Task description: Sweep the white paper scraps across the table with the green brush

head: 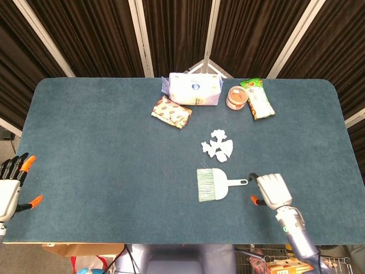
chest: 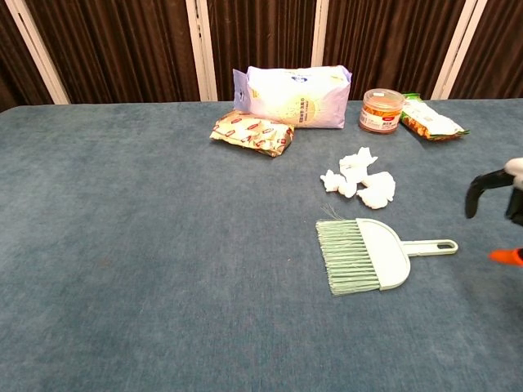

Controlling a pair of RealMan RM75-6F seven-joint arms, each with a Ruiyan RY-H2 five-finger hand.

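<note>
The green brush [head: 213,184] [chest: 365,255] lies flat on the blue table, bristles to the left, its handle [head: 240,182] [chest: 431,246] pointing right. Just beyond it sits a small heap of white paper scraps [head: 217,145] [chest: 359,180]. My right hand [head: 272,191] [chest: 500,204] hovers just right of the handle's end, holding nothing and apart from it; only its dark and orange fingertips enter the chest view at the right edge. At the table's near left corner my left hand [head: 11,184] rests with fingers spread and holds nothing.
Along the far side lie a white-and-purple bag [head: 193,89] [chest: 292,95], a snack packet [head: 171,112] [chest: 252,133], an orange-lidded jar [head: 236,97] [chest: 382,110] and a green packet [head: 256,99] [chest: 430,118]. The table's front edge [head: 171,242] runs just below both hands.
</note>
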